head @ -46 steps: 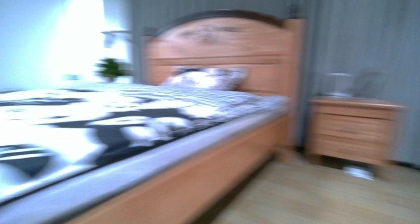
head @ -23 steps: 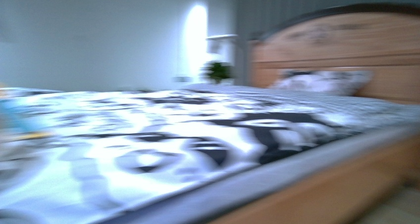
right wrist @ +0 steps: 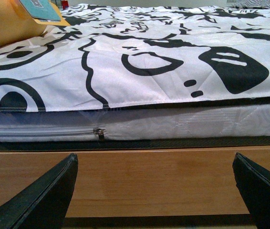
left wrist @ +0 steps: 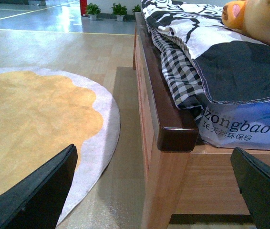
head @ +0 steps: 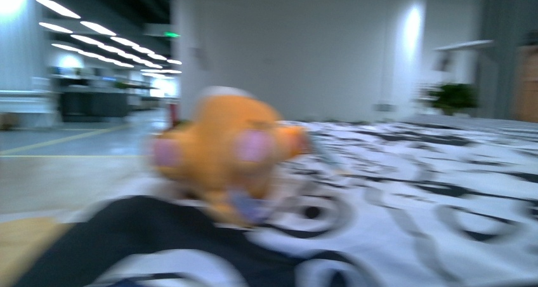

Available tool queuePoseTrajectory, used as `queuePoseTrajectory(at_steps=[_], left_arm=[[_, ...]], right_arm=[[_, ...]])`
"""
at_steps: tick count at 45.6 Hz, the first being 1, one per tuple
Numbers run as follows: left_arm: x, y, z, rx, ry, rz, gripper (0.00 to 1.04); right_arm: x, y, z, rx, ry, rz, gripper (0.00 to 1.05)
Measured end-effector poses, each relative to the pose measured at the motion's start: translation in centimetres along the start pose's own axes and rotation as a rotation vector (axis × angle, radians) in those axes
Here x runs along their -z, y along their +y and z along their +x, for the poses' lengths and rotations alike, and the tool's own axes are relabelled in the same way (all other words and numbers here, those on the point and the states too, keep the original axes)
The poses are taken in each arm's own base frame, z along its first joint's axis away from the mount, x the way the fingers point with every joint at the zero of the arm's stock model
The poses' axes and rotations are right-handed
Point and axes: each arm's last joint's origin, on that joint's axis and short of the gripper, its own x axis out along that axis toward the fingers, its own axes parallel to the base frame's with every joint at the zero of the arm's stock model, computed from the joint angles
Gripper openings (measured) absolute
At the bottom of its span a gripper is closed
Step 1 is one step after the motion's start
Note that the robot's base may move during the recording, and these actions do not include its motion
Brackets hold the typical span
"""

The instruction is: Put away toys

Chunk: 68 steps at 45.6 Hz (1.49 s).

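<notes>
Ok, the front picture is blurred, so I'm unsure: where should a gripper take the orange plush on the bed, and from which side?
Probably pinch a protruding paw of the orange plush, coming over the near edge of the bed. It lies near the bed corner with pink-padded paws facing the robot, and its rounded body looks too bulky to span.

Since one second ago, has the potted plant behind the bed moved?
No. The plant still sits under the wall shelf; both slid right together, so the camera turned left.

The plush toy [head: 225,150] is blurred in front view, edge-cropped in left wrist view.
</notes>
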Motion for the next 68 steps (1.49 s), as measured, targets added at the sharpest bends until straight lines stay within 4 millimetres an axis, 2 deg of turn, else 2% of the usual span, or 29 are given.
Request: queuePoseTrajectory(at_steps=[13, 18, 24, 30, 37, 43, 47, 58, 61, 68], left_arm=[[0.0, 0.0, 0.0, 0.008, 0.001, 0.0, 0.99], [0.0, 0.0, 0.0, 0.009, 0.001, 0.0, 0.99], [0.0, 0.0, 0.0, 0.008, 0.001, 0.0, 0.99], [0.0, 0.0, 0.0, 0.008, 0.001, 0.0, 0.99], [0.0, 0.0, 0.0, 0.008, 0.001, 0.0, 0.99], [0.0, 0.0, 0.0, 0.008, 0.001, 0.0, 0.99], [0.0, 0.0, 0.0, 0.008, 0.001, 0.0, 0.99], [0.0, 0.0, 0.0, 0.008, 0.001, 0.0, 0.99], [0.0, 0.0, 0.0, 0.008, 0.001, 0.0, 0.99], [0.0, 0.0, 0.0, 0.008, 0.001, 0.0, 0.99]], right_arm=[[0.0, 0.0, 0.0, 0.009, -0.002, 0.0, 0.99], [-0.4, -0.1, 0.4, -0.162, -0.002, 0.046, 0.99], [-2.8, 0.0, 1.6, -0.237, -0.051, 0.057, 0.99], [-6.9, 0.9, 4.4, -0.262, -0.107, 0.059, 0.99], [-10.5, 3.6, 7.9, -0.32, -0.091, 0.068, 0.99], [-15.3, 7.3, 11.0, -0.36, -0.138, 0.031, 0.99], [-17.2, 9.7, 12.6, -0.374, -0.142, -0.005, 0.99], [-20.0, 15.7, 17.2, -0.381, -0.084, -0.078, 0.99], [-20.2, 17.4, 18.5, -0.375, -0.059, -0.095, 0.99], [-19.6, 19.9, 20.6, -0.354, -0.022, -0.119, 0.99]])
